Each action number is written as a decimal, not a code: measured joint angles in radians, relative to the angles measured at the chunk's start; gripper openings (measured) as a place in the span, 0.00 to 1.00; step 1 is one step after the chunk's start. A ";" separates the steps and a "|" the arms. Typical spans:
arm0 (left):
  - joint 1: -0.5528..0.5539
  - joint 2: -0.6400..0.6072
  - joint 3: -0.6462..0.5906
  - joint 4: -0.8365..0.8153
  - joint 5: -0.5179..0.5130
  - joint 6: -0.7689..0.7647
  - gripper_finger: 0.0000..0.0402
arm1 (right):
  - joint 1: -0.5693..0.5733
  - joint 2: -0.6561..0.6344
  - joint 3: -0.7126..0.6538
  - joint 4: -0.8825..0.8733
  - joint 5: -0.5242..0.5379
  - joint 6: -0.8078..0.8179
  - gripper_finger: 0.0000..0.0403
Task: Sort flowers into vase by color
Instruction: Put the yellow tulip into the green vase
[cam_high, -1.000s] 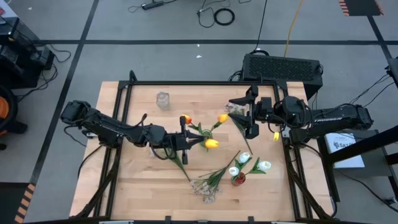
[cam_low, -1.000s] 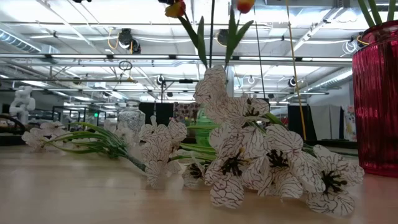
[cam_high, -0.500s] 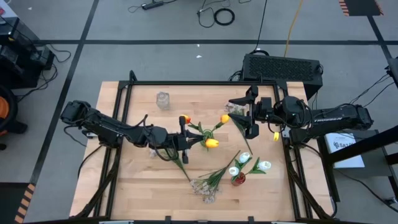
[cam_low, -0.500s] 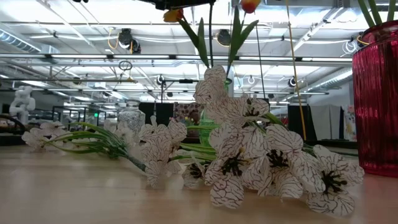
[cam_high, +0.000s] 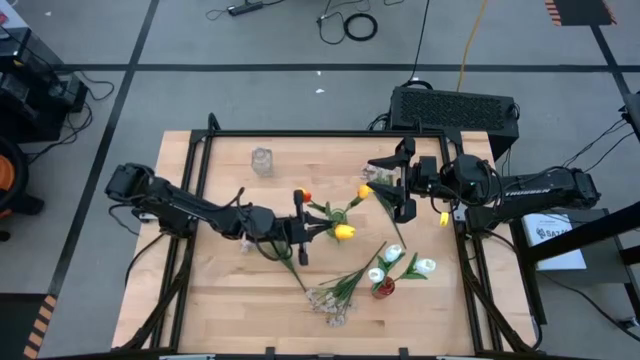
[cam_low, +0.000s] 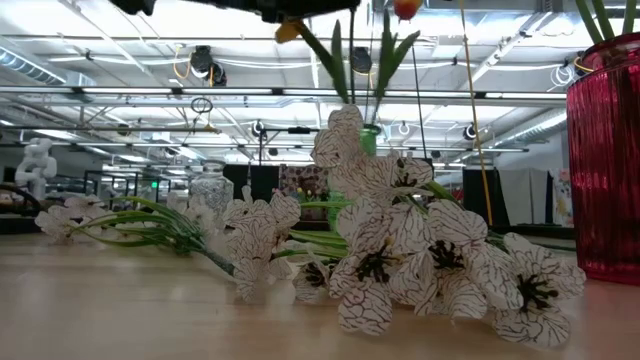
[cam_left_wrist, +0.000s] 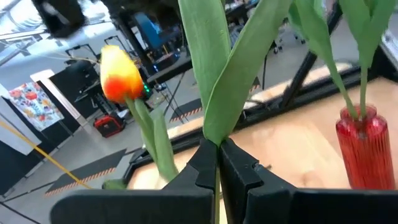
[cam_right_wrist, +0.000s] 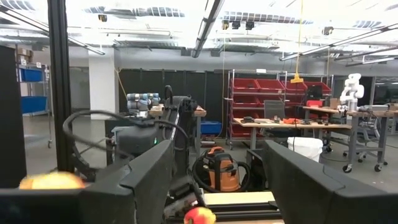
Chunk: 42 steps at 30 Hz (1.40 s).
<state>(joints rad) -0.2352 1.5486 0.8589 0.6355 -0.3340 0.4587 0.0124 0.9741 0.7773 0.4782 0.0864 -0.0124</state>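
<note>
Flowers were spread over the middle of the wooden tabletop (cam_high: 220, 290) when I looked. My left end effector (cam_high: 301, 228) was clenched on the green stems of a small bunch of orange-yellow tulips (cam_high: 343, 231), held above the surface near the centre; in the left wrist view the fingers (cam_left_wrist: 202, 168) pinched the stems (cam_left_wrist: 214, 130) low down, where the leaves begin. My right end effector (cam_high: 405, 184) waited with its jaws released at the far right side, holding nothing. Near it one more tulip (cam_high: 363, 189) showed. White tulips (cam_high: 400, 263) stood in the red vase (cam_high: 384, 288) toward the near right, and a pale spray (cam_high: 330, 304) lay flat just beside it. A small clear vase (cam_high: 262, 161) stood alone at the far left.

I judged that these artificial flowers were light and bendy, with thin plastic stems that could slip or turn in the grip. Taking them low on the stem seemed better, because the heads would crush and the leaves would fold.

Behind the tabletop was a big workshop with ceiling lights, benches and red shelves.
</note>
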 joint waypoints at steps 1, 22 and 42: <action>0.000 0.013 0.000 0.004 0.000 0.002 0.02 | 0.000 0.000 0.000 0.000 0.000 0.000 0.60; 0.002 0.017 0.035 0.063 0.003 0.026 0.02 | 0.000 0.000 0.000 -0.010 0.024 -0.003 0.60; 0.073 0.065 0.043 0.173 0.189 -0.032 0.02 | 0.000 0.000 0.000 -0.009 0.026 -0.007 0.60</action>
<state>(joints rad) -0.1623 1.6136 0.9014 0.8084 -0.1448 0.4266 0.0124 0.9741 0.7773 0.4694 0.1123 -0.0196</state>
